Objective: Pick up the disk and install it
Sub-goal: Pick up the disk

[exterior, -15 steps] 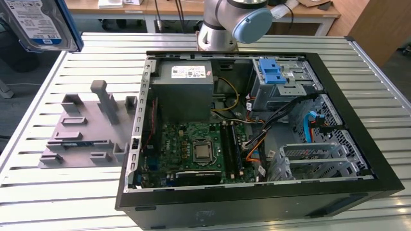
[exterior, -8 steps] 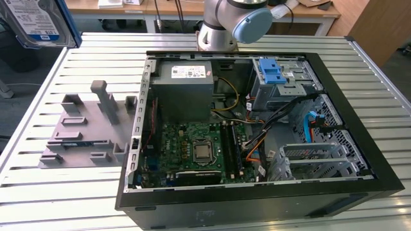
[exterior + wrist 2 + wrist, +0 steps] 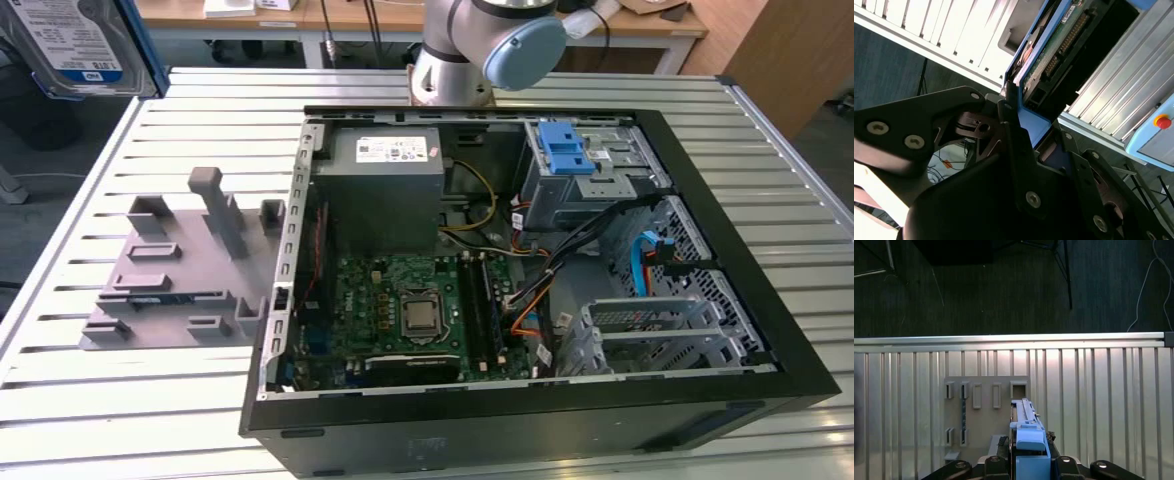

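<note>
Exterior view: the case [image 3: 534,430] sits on the table [image 3: 134,420], fixture plate [image 3: 174,275] at its nine o'clock. Arm base [image 3: 447,75] stands at twelve, the disk [image 3: 70,45] at ten.

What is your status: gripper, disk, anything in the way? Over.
Gripper shut on the disk. Disk aloft above the table, outside the computer case. No obstruction seen around it.

A robotics lab: robot arm [image 3: 461,50] on a slatted aluminium bench [image 3: 120,400], opened computer case [image 3: 534,430], desks [image 3: 187,12] behind.
</note>
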Robot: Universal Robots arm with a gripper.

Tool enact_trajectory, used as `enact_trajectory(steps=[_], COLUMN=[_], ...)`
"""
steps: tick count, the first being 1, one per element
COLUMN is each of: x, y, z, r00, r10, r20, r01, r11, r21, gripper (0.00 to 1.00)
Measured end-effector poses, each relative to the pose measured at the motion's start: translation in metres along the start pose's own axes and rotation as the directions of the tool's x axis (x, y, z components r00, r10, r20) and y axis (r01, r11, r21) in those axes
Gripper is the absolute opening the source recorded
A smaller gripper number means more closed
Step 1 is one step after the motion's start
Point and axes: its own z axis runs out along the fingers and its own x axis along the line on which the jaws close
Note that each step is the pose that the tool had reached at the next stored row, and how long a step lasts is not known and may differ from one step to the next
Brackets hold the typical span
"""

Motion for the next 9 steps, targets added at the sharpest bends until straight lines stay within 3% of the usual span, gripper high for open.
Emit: enact_trajectory(steps=[9], x=[0.0025], y=[-0.0109], z=[-0.0002], r00=[1.0], r10=[0.0], r20=[-0.0001], r01=[0.0], r11=[1.0], r21=[-0.0001], gripper=[0.36])
